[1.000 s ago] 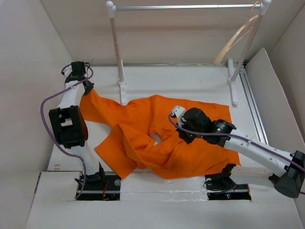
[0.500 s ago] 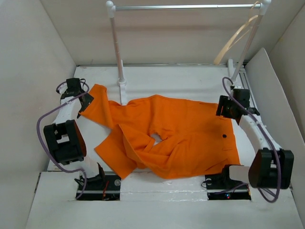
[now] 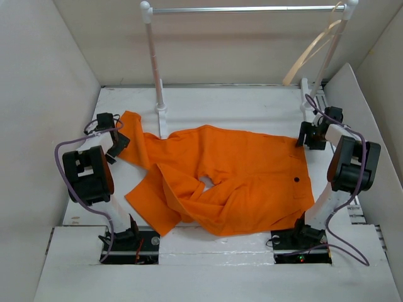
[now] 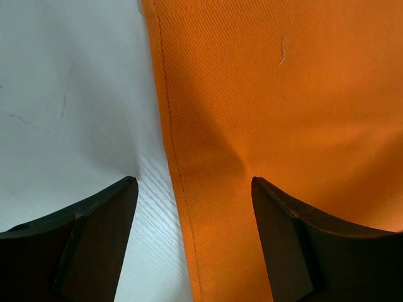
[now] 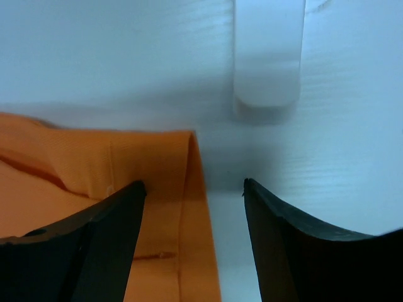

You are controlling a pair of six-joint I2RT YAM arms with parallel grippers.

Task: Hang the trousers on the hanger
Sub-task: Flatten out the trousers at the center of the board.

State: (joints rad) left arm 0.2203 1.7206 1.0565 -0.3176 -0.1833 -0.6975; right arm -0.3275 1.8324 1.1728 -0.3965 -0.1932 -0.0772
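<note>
Both open, empty: left claw (image 4: 192,189), right claw (image 5: 193,189); trousers (image 3: 233,176) on white table (image 3: 252,104), pale walls (image 3: 50,75).

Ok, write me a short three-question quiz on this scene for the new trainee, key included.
1. True or false: the hanger hangs from the rack's silver bar, near its right post.
2. Where are the trousers? A) spread out on the table B) draped over the hanger C) hung over the silver bar
3. Fill in: the left gripper and the right gripper both stand ____, holding nothing.
Key: 1 true; 2 A; 3 open.
</note>
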